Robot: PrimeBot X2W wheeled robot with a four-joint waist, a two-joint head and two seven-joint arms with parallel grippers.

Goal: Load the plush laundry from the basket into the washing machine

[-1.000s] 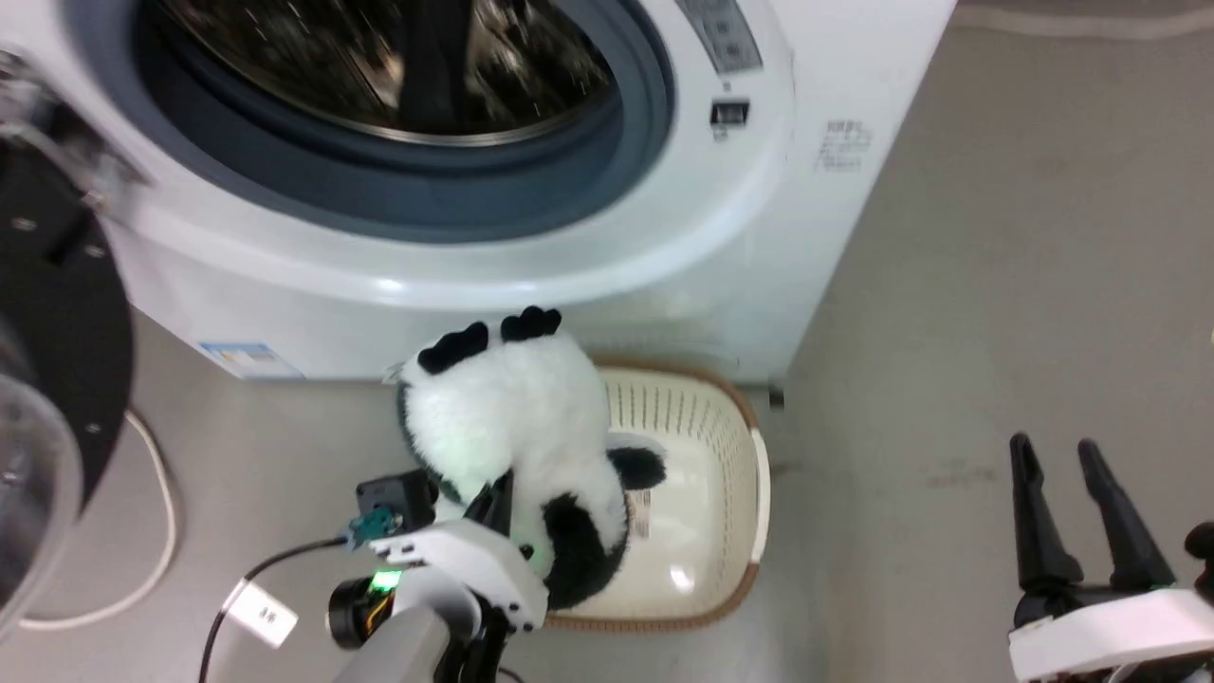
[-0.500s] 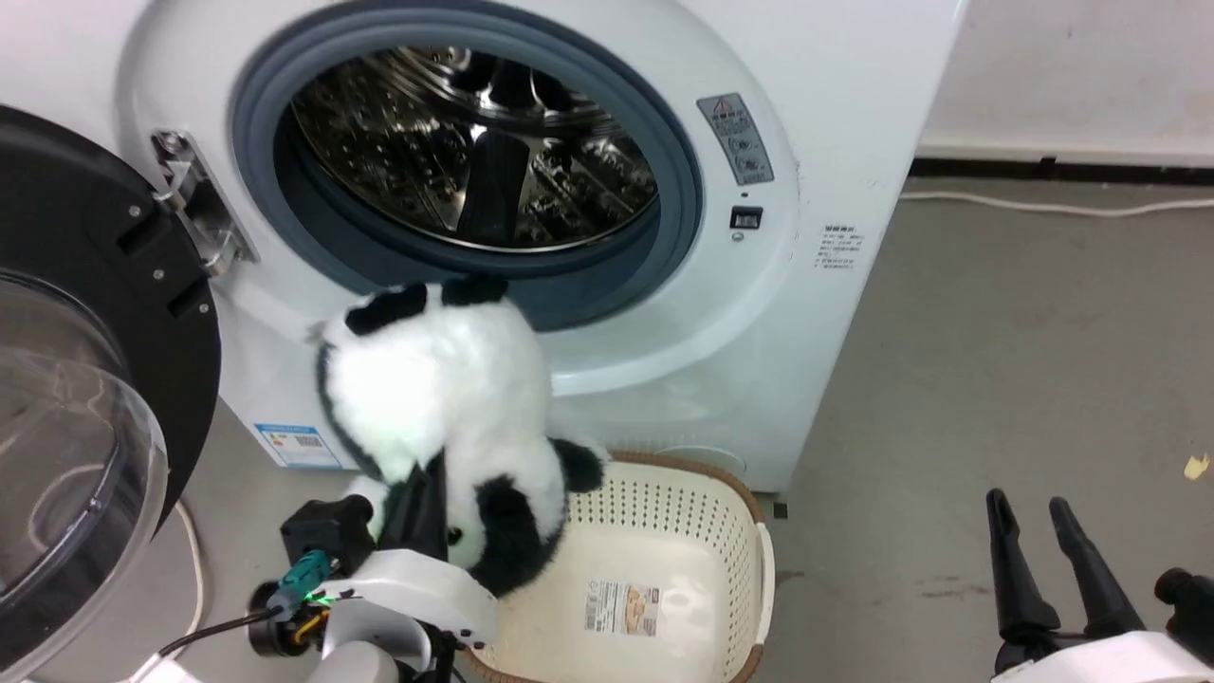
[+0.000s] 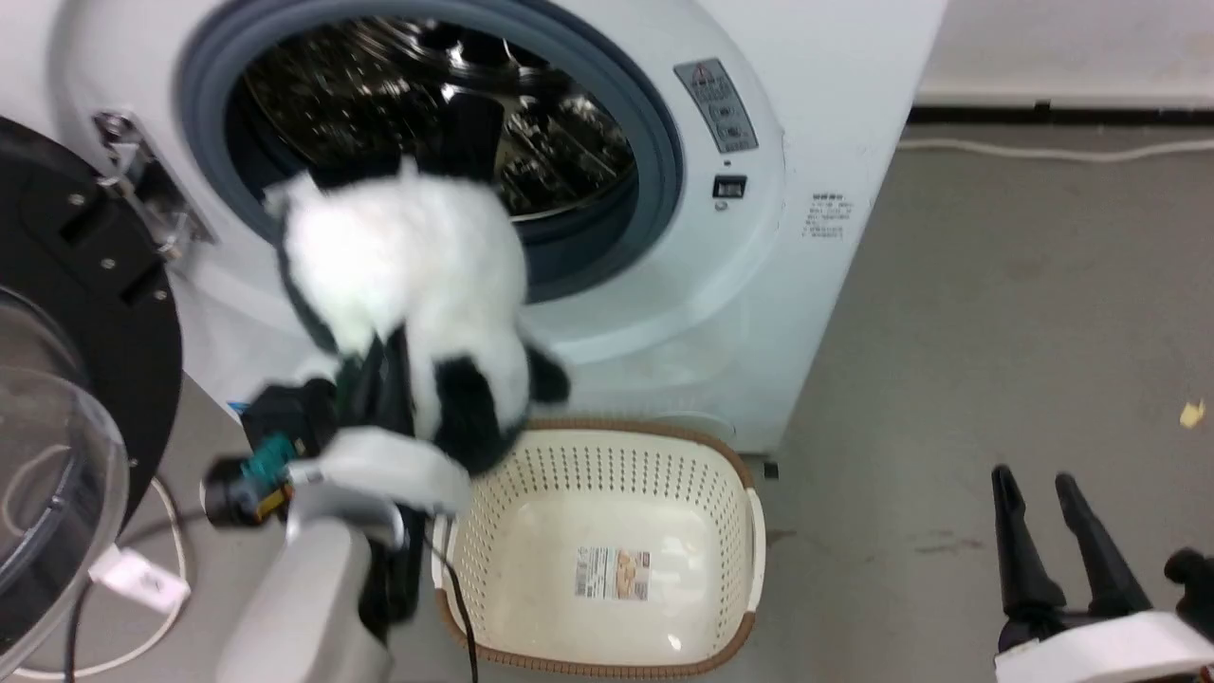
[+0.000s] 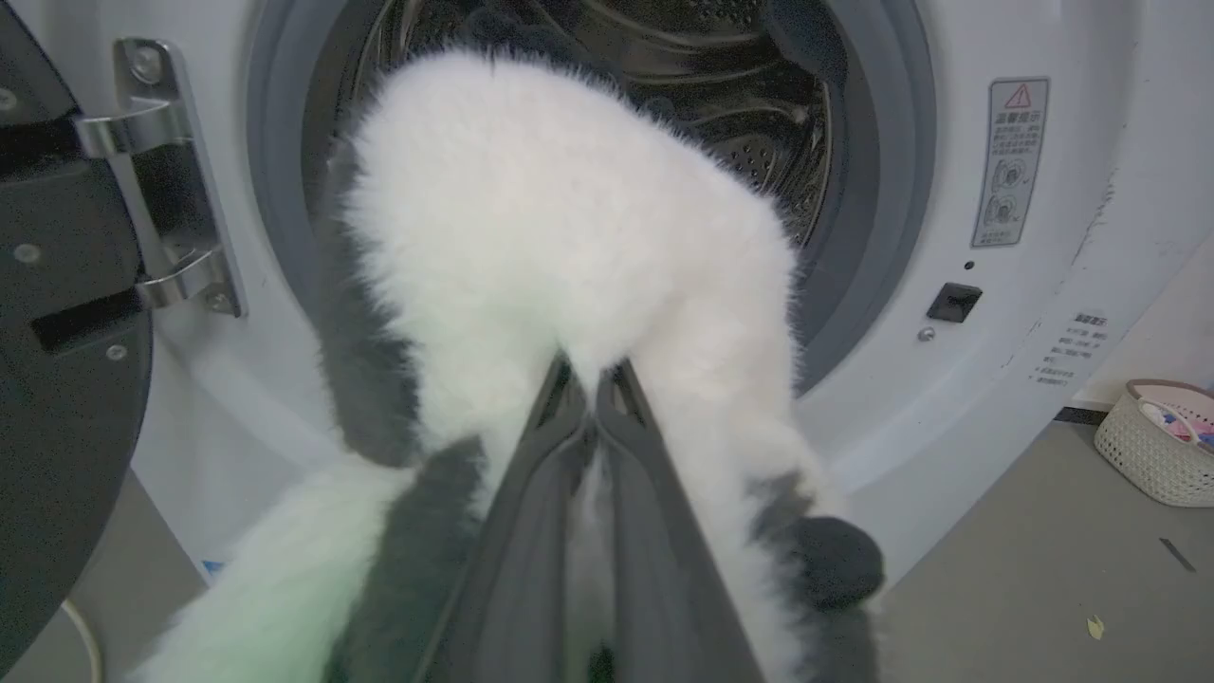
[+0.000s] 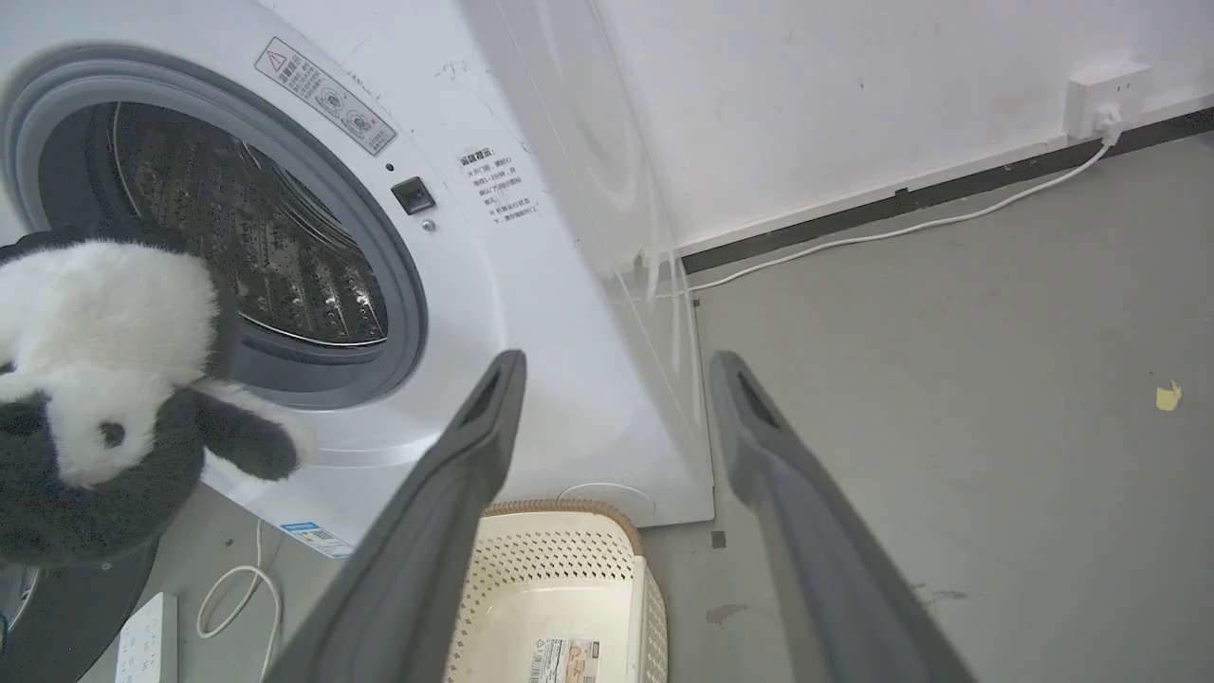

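Head view, 9 o'clock: glass door [image 3: 66,398] of the washing machine [image 3: 835,104] swung wide open. Left tool [image 4: 595,391] is clamped on the plush laundry [image 3: 408,247], both fingers pinched into the white fur. Panda is held in the air at 11 o'clock of the basket [image 3: 607,432], clear of it. Its black-tipped upper end is at the grey porthole rim [image 3: 664,161], in front of the steel drum [image 3: 560,142]; can't tell if it's past the rim. Basket sits on the floor [image 3: 996,285] at 6 o'clock of the porthole, printed label [image 3: 612,574] on its bottom. Right tool [image 3: 1034,479] at 4 o'clock, fingers spread apart, holding nothing.
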